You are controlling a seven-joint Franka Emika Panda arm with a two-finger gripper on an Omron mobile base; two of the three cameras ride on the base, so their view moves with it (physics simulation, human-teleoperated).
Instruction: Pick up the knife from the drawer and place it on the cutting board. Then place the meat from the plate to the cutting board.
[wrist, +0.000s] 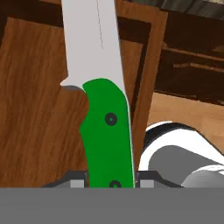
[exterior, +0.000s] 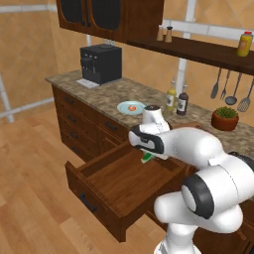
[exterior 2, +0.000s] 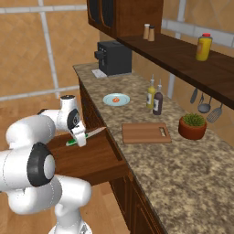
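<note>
1. Knife (wrist: 107,131): fills the centre of the hand view, green handle low, pale blade running to the top edge. Handle sits between the two finger tips (wrist: 76,183) at the bottom edge. In the right base view the knife (exterior 2: 87,135) shows left of centre, green end lower left, blade pointing right and slightly up. In the left base view a bit of green handle (exterior: 147,158) shows at centre, under the hand.
2. Gripper (exterior 2: 79,135): clamped on the knife handle, left of centre in the right base view; same gripper (exterior: 149,155) at centre of the left base view. Knife held above the drawer floor, over the open drawer.
3. Drawer (exterior: 119,186): pulled open, centre to lower left of the left base view, plain wooden inside, black bar handle on its front. Same drawer (exterior 2: 91,157) left of centre in the right base view, partly behind the arm.
4. Cutting board (exterior 2: 146,132): flat on the counter (exterior 2: 183,173), right of centre in the right base view, slot handle at its right end. Well apart from the knife.
5. Plant pot (exterior 2: 193,125): just beside the board's right end.
6. Two bottles (exterior 2: 154,96): upright on the counter, above the board in the frame.
7. Plate (exterior 2: 116,99): light blue, upper centre of the right base view, on the counter. Meat (exterior 2: 117,99) lies on it, small orange piece. Plate (exterior: 131,107) and meat (exterior: 132,107) sit above centre in the left base view.
8. Coffee machine (exterior 2: 114,57): black, far end of the counter, top centre.
</note>
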